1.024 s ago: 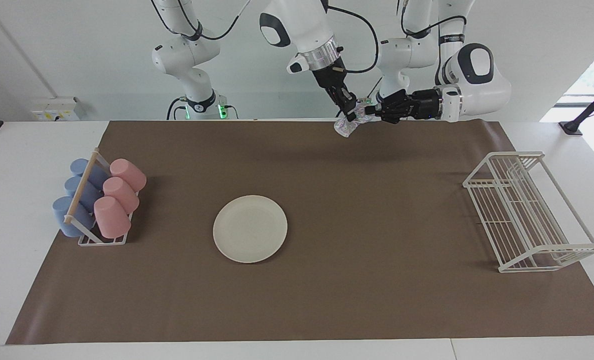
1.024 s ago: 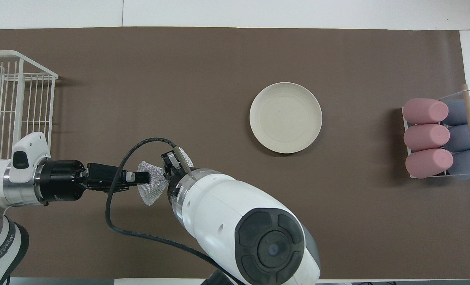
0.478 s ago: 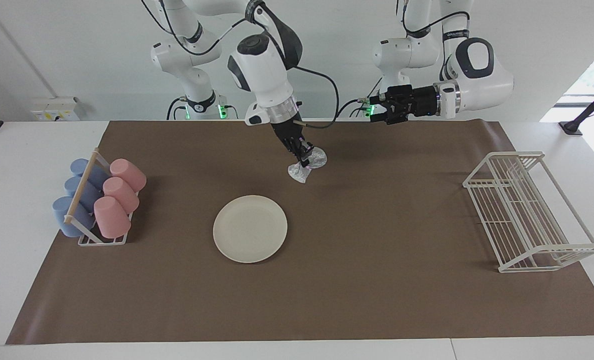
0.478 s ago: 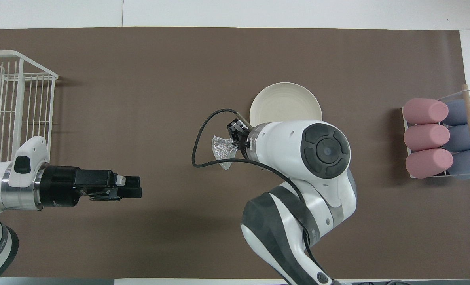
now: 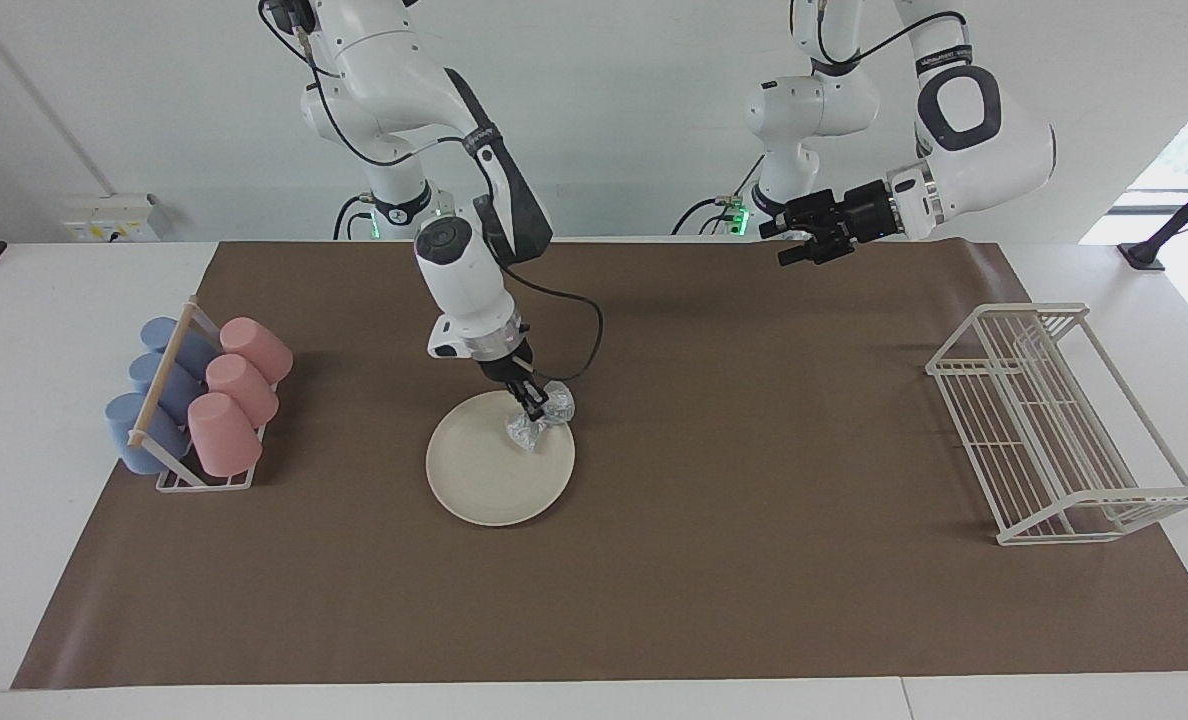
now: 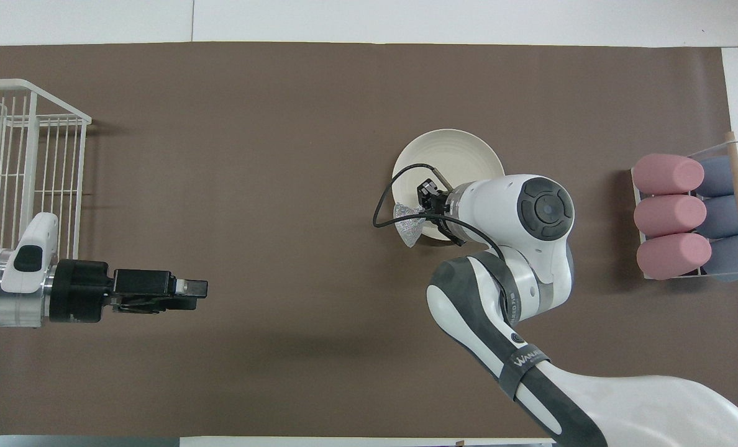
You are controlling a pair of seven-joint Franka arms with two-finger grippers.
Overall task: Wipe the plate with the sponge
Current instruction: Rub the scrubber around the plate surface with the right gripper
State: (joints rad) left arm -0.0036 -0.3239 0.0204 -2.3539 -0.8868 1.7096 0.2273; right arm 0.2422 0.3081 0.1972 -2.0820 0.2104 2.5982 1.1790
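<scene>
The cream-white plate (image 5: 484, 480) (image 6: 456, 149) lies flat on the brown mat, toward the right arm's end of the table. My right gripper (image 5: 532, 403) (image 6: 422, 208) is shut on the silvery speckled sponge (image 5: 526, 432) (image 6: 409, 225). It holds the sponge low over the part of the plate's rim nearest the robots, and the sponge's lower end reaches the plate. My left gripper (image 5: 779, 243) (image 6: 202, 289) hangs open with nothing in it, over the mat.
A rack of pink and blue cups (image 5: 199, 400) (image 6: 692, 217) stands at the right arm's end of the mat. A white wire dish rack (image 5: 1054, 420) (image 6: 21, 155) stands at the left arm's end. Brown mat (image 5: 754, 560) with the plate on it lies between them.
The left gripper let go of the sponge and drew back toward its base. The right arm carried the sponge from the handover spot down to the plate's rim.
</scene>
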